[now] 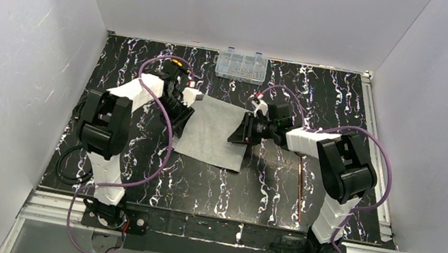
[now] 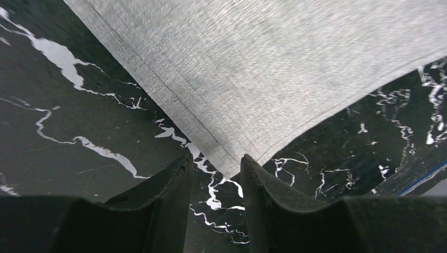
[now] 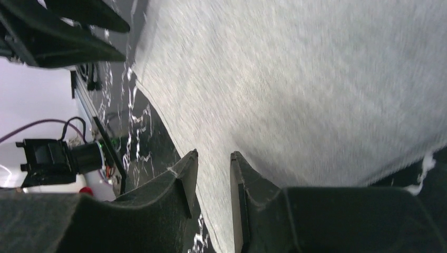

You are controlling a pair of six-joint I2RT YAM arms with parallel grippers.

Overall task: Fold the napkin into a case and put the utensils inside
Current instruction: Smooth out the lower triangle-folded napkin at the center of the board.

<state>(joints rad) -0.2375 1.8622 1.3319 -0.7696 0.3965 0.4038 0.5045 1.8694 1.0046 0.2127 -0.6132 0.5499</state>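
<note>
- The top camera hangs high above and behind the arm bases. It looks down and forward over the whole bench, where the napkin sits small near mid-frame.
- The left wrist camera rides just behind the left end effector, very close to the napkin, and faces down at one corner.
- The right wrist camera sits behind the right end effector, just as close. It looks across the napkin toward the left arm.
- All three views share the napkin.

Grey napkin corner at the mouth of the parted left pincer, on black white-veined tabletop.
</note>
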